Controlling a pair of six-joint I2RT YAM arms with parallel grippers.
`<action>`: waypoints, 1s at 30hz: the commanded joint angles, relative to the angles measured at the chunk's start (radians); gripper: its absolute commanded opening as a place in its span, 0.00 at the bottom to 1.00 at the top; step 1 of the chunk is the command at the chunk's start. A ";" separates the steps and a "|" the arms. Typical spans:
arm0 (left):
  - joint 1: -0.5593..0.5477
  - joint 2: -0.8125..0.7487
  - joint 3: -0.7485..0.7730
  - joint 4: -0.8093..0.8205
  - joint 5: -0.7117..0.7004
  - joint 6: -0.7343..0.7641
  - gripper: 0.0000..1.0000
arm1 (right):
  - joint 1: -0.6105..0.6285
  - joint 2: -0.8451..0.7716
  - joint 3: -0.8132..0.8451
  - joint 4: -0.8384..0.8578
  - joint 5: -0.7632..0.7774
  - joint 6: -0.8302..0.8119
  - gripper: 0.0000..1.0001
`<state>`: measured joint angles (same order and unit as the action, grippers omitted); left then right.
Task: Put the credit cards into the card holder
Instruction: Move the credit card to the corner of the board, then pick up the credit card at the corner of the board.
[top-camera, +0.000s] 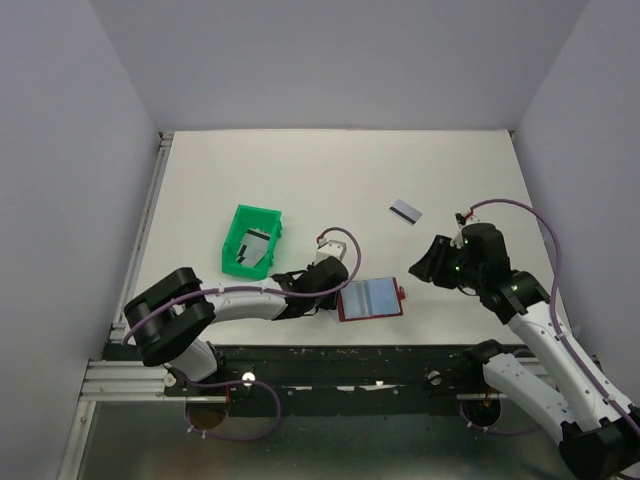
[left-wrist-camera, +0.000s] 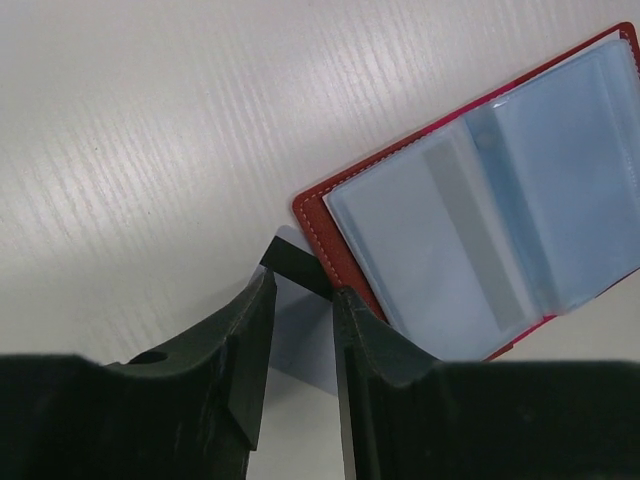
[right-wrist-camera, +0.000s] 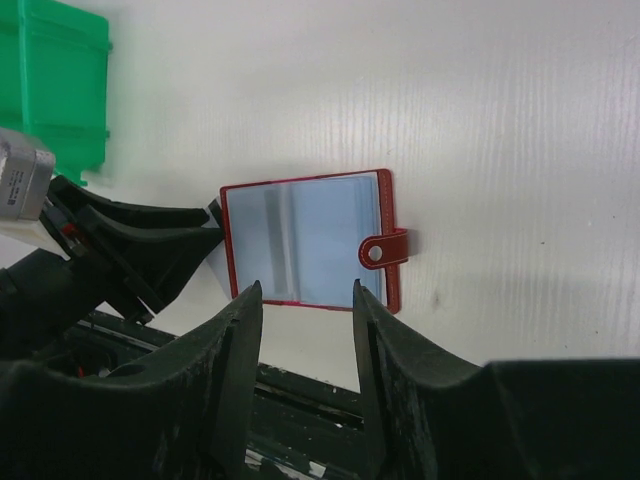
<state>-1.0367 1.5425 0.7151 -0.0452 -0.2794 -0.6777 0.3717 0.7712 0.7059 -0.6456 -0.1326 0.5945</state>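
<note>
The card holder (top-camera: 370, 298) lies open and flat on the table (top-camera: 300, 170), close to the near edge and about midway along it. Its pale blue sleeves face up and its snap tab (right-wrist-camera: 385, 250) sticks out on the right side.

My left pincer (left-wrist-camera: 300, 285) is low at the holder's left corner. A card (left-wrist-camera: 300, 335) sits in the gap between my fingers (left-wrist-camera: 245, 350), with its dark stripe at the front end. The card's leading corner touches, or nearly touches, the holder's red rim. The fingers stand less than half a card's width apart. I cannot tell whether they are pressing on the card or whether it lies loose on the table beneath them.

My right pincer (right-wrist-camera: 305, 300) hangs above the table, to the right of the holder. Its fingers are plainly apart, with nothing between them and touching nothing.

A loose card (top-camera: 405, 210) lies further toward the far edge, right of the middle and well apart from both pincers. The green tray (top-camera: 238, 222) toward the left edge holds more grey cards (top-camera: 258, 246).
</note>
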 joint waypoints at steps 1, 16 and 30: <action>-0.008 -0.034 -0.086 -0.088 0.051 -0.069 0.40 | 0.003 -0.010 -0.026 0.003 -0.004 0.005 0.50; -0.039 -0.195 -0.215 -0.335 -0.018 -0.270 0.37 | 0.001 0.028 -0.037 0.043 -0.024 0.013 0.50; -0.039 -0.341 -0.180 -0.297 -0.138 -0.281 0.38 | 0.163 0.308 0.047 0.228 -0.231 -0.002 0.49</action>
<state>-1.0737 1.2140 0.5426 -0.3344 -0.3740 -0.9333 0.4358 0.9783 0.6891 -0.4847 -0.3122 0.5972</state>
